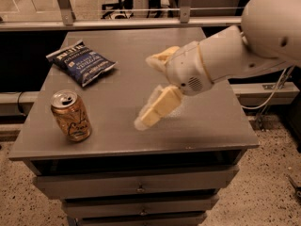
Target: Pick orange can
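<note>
The orange can (71, 116) stands upright near the front left corner of the grey table (207, 126). It has a silver pull-tab top and a dark line drawing on its side. My gripper (153, 111) hangs low over the middle of the table, angled down and to the left. It is to the right of the can, clearly apart from it and touching nothing. The white arm (235, 55) reaches in from the upper right.
A blue chip bag (81, 62) lies at the back left of the table. A yellow sponge-like object (159, 60) shows just behind the arm's wrist. Drawers (136, 187) sit under the tabletop. A rail (117, 22) runs behind the table.
</note>
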### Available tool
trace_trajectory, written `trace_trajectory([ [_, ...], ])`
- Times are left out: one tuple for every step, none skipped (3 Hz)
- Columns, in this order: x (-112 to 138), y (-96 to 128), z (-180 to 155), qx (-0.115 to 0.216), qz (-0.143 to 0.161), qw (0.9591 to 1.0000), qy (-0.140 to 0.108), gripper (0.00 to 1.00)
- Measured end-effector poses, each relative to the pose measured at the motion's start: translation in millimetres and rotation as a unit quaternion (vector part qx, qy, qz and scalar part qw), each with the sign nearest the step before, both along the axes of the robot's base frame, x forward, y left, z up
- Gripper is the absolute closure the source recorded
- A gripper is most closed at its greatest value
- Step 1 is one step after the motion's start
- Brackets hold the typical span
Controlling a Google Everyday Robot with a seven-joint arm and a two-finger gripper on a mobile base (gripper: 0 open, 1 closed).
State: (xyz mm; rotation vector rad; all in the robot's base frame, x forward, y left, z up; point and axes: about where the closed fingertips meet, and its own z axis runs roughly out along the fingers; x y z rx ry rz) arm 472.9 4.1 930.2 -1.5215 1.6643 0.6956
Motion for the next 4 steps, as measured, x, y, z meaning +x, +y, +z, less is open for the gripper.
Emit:
trace_trajectory([
  [16.5,62.0,-2.9,0.073,0.035,0.9966,-0.016,0.0],
  [16.7,107.1,-9.9,0.113,0.077,0.9904,-0.02,0.0],
  [2.2,144.5,-24.7,0.146,0.122,0.9817,-0.008,0.0],
  [-4.0,164.3,-38.0,0.165,0.14,0.9762,-0.004,0.02],
])
